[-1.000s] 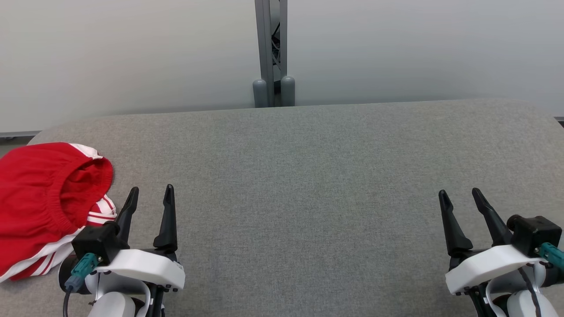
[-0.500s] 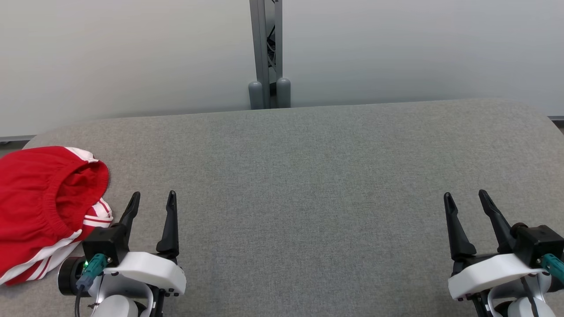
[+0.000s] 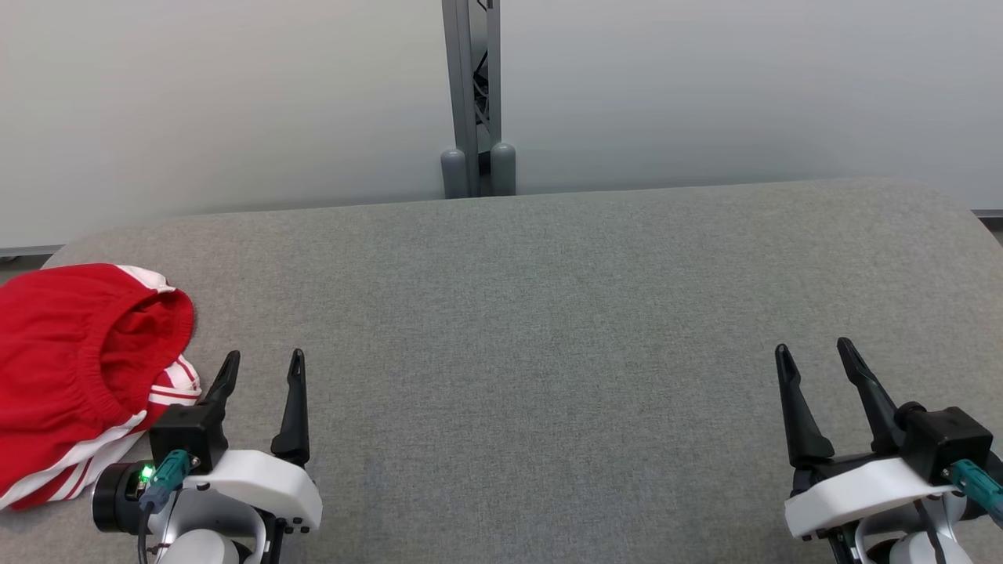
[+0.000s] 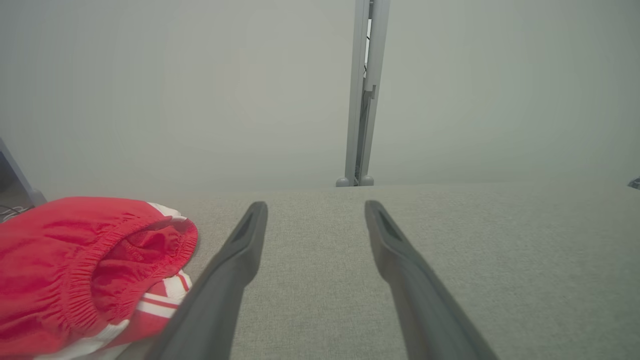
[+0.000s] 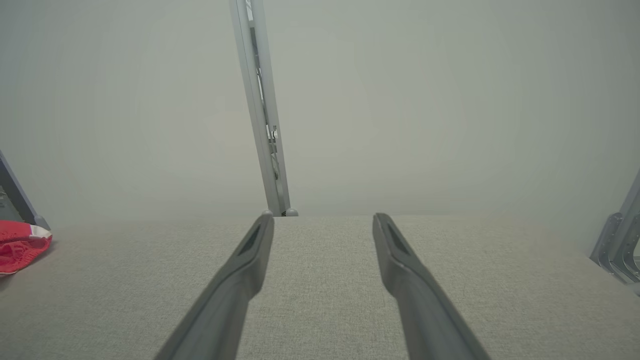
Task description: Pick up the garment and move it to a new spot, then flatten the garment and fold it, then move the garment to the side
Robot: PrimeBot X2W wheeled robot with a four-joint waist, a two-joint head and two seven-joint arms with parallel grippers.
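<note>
Now: left gripper (image 3: pixel 264 357) spread, empty, beside red garment (image 3: pixel 70 352); right gripper (image 3: pixel 812 348) spread, empty.

No words, brands, numbers or signs can be read anywhere; the red garment (image 3: pixel 70 368) on the grey surface (image 3: pixel 548 313) shows plain white stripes, no lettering.

Red garment (image 3: pixel 66 368) with white stripes, lower left; grey woven table (image 3: pixel 548 313); pale grey wall (image 3: pixel 235 94); black fingers (image 3: pixel 294 407).
</note>
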